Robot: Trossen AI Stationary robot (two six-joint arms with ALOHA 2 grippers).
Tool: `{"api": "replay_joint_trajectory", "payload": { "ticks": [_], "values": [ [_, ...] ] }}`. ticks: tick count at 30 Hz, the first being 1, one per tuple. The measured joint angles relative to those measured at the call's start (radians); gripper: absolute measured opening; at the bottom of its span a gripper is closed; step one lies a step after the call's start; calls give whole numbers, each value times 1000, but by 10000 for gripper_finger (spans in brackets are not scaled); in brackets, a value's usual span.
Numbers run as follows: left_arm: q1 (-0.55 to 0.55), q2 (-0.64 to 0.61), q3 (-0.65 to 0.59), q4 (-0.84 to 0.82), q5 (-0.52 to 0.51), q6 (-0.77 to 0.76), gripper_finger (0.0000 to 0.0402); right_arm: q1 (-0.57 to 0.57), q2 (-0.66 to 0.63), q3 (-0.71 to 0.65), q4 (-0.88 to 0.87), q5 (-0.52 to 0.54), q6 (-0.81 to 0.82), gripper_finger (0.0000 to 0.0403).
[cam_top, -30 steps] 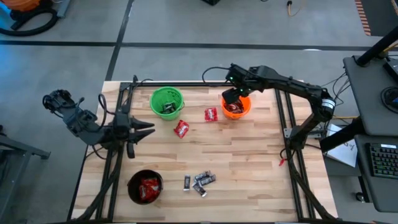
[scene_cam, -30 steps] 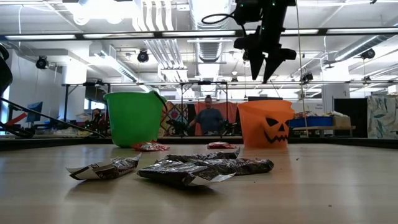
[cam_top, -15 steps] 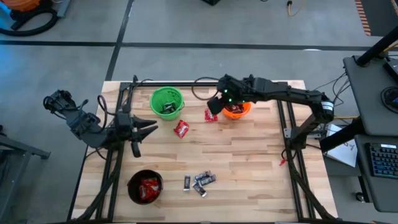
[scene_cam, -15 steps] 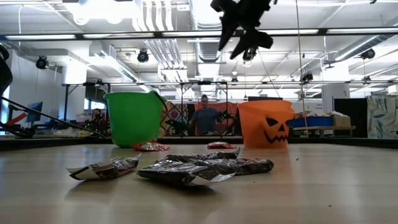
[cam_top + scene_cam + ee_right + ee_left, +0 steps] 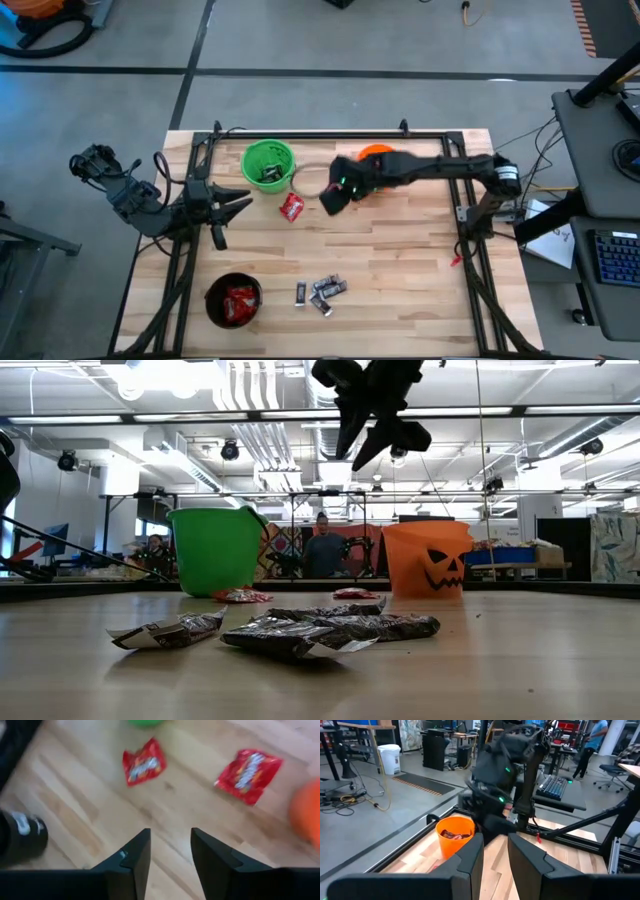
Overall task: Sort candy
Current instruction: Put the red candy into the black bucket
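Because the right arm is stretched across it, the orange bucket (image 5: 376,153) is half hidden in the high view. The right gripper (image 5: 167,851) is held empty above the wood, fingers parted, with two red candy packets (image 5: 144,762) lying just ahead of it. The left gripper (image 5: 236,204), fingers slightly apart and empty, is held high beside the green bucket (image 5: 268,165).
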Motion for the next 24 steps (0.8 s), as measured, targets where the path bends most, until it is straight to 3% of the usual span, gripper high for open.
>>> {"api": "replay_joint_trajectory", "payload": {
  "ticks": [4,7,10,17,24],
  "values": [
    [-1,0,0,0,-2,10,74,69,66,0,4,104,3,95],
    [-1,0,0,1,-3,10,74,88,124,0,7,232,81,65],
    [-1,0,0,1,-3,10,74,85,174,0,38,280,181,41],
    [-1,0,0,0,-3,11,74,46,282,0,150,273,223,22],
    [-1,0,0,1,-3,11,74,3,346,0,139,288,281,22]
  ]
}}
